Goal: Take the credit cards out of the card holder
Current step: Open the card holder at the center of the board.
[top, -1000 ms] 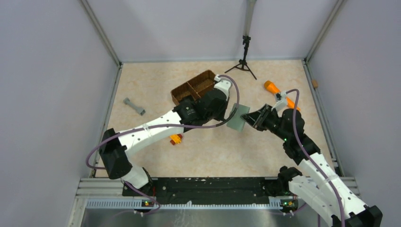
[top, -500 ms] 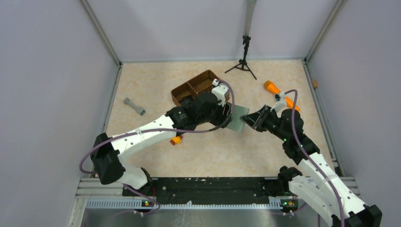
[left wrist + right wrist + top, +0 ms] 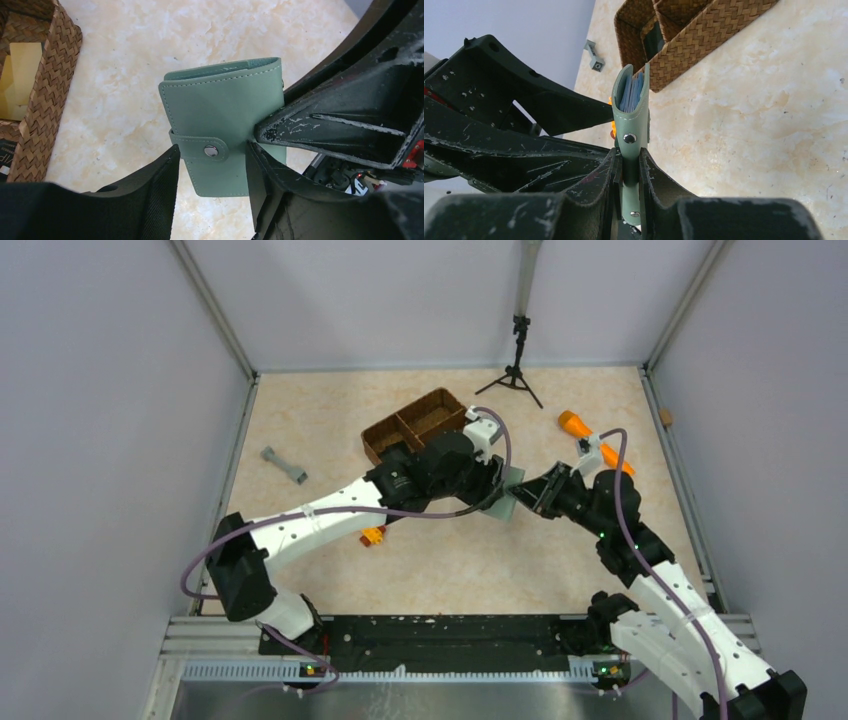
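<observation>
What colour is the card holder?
The card holder is pale green, clearest in left wrist view.

Bright, even light; sharp, shadowless.

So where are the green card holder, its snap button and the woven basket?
card holder (image 3: 220,105): left wrist view, its front face.
snap button (image 3: 211,150): left wrist view, the metal stud.
basket (image 3: 46,100): left wrist view, its woven wall.

Cut-off pale letters, perhaps "IP", mark a black piece (image 3: 4,151) in the basket (image 3: 46,95).
</observation>
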Controlling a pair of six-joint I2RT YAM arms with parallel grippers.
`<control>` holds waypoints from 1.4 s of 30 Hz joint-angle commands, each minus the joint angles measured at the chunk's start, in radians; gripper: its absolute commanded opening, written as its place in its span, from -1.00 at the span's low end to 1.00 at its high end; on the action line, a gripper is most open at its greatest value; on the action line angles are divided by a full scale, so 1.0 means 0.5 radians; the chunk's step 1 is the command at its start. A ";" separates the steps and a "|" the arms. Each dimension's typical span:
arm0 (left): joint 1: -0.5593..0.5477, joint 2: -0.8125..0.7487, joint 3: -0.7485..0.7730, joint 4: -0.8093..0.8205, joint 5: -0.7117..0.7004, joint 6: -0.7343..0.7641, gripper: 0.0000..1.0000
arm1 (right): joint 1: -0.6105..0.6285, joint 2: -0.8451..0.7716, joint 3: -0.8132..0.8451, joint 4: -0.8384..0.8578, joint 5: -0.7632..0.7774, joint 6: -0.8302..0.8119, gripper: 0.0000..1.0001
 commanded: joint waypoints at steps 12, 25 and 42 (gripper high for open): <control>0.004 0.169 0.245 -0.259 -0.326 -0.098 -1.00 | 0.021 -0.003 0.006 0.134 -0.013 0.002 -1.00; 0.019 0.161 0.144 -0.424 -0.651 -0.096 -1.00 | 0.022 -0.012 0.047 -0.007 0.096 -0.096 -1.00; 0.357 -0.344 -0.659 0.179 0.019 -0.320 0.25 | 0.021 0.004 -0.023 0.077 0.056 -0.083 -1.00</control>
